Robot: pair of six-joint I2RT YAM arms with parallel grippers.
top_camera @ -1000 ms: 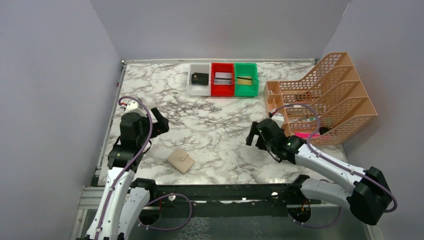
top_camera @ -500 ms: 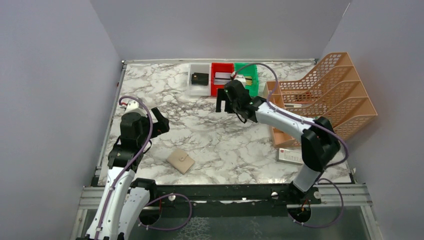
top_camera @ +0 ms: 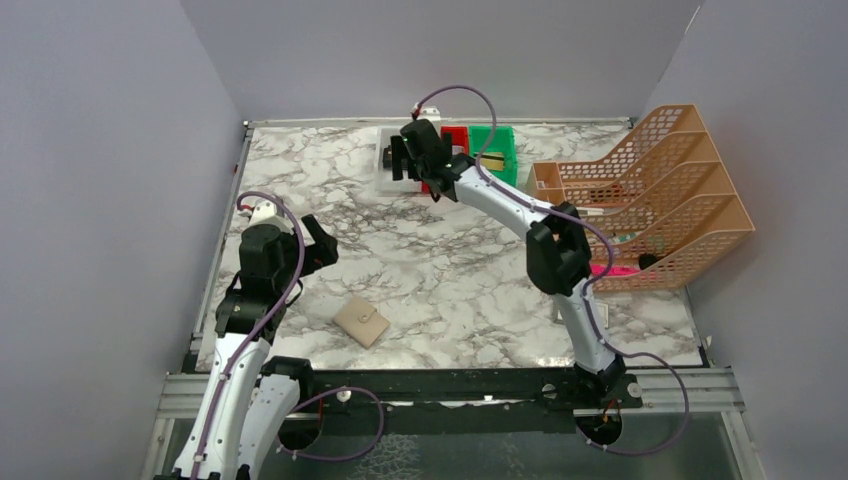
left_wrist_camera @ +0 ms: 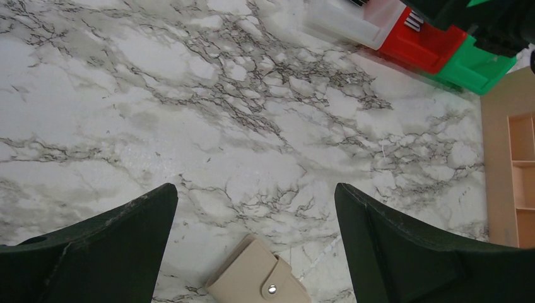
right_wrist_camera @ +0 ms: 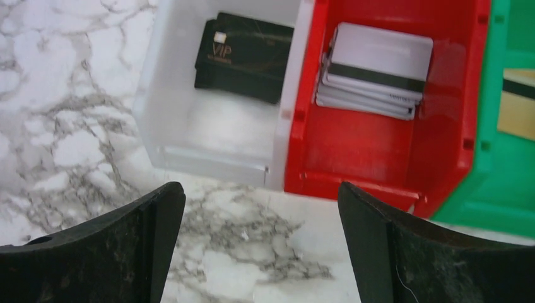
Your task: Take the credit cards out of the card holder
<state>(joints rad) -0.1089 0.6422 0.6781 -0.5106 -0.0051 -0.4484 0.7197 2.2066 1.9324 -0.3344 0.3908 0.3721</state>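
**Top, left-wrist and right-wrist views.** The tan card holder was seen lying on the marble counter near its front edge, folded and with its snap tab fastened. The credit cards it is taken to contain could not be seen.

The left tool was held above the counter just beyond the holder. Its fingers were spread wide and nothing was between them. In its own view the holder was caught at the bottom edge, below the gap. No change in this arm or in the holder was noted over the preceding second.

The change was confined to the right arm. It had been swung from beside the orange file rack across the counter to the far row of bins. The right tool was thereby brought over the white bin, fingers likewise spread and empty, well apart from the holder. Under it were shown black cards in the white bin and a stack of striped cards in the red bin. The green bin was seen alongside.

The task was judged not yet begun. The holder had still to be unsnapped, and only the left tool was placed near enough for that.
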